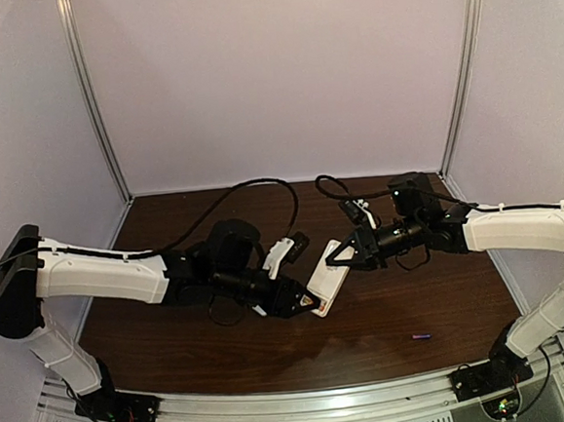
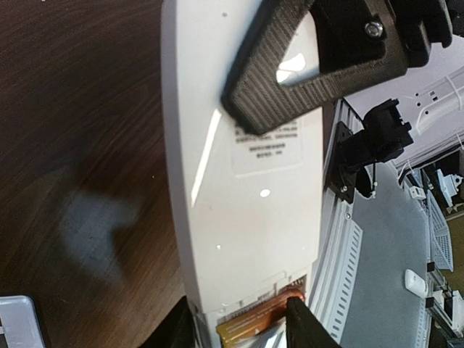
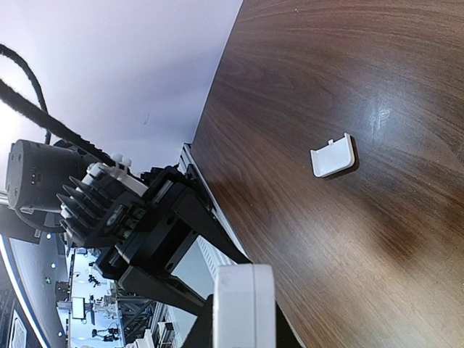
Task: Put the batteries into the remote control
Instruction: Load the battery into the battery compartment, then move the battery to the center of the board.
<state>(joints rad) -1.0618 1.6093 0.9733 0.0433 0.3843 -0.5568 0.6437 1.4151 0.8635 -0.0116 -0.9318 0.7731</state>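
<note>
Remote control (image 1: 329,278): being held over mid-table between both grippers, label side facing up.
Right gripper (image 1: 342,258): clamping the remote's far end.
Left gripper (image 1: 307,305): fingers flanking the remote's near end and straddling the orange battery (image 2: 257,317) lying there; whether it is gripping cannot be told.
Purple battery (image 1: 421,336): lying on the table (image 1: 174,327), well apart from both grippers, towards the right arm's base.
</note>
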